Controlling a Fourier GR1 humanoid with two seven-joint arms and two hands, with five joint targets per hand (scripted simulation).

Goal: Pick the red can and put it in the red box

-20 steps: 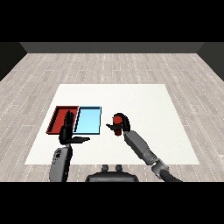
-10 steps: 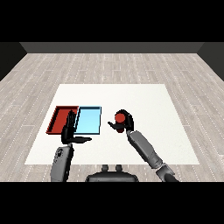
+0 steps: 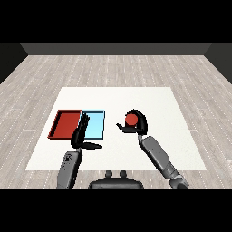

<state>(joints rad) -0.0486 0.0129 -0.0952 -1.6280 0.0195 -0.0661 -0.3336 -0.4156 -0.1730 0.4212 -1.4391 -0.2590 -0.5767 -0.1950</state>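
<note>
**Red can in right hand, trays at left**

Red tray (image 3: 65,124) touches light blue tray (image 3: 96,124) at its 3 o'clock. Left hand (image 3: 81,136), fingers straight and apart, overlaps both. At the trays' 3 o'clock, right hand (image 3: 135,124) curls round red can (image 3: 131,119), above the white table (image 3: 154,104).

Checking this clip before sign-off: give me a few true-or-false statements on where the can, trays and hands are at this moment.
1. The right hand is curled round the red can. True.
2. The red can lies in the red tray. False: it is in the right hand, to the right of both trays.
3. The light blue tray lies to the right of the red tray. True.
4. The left hand holds the can. False: its fingers are straight and hold nothing.
</note>
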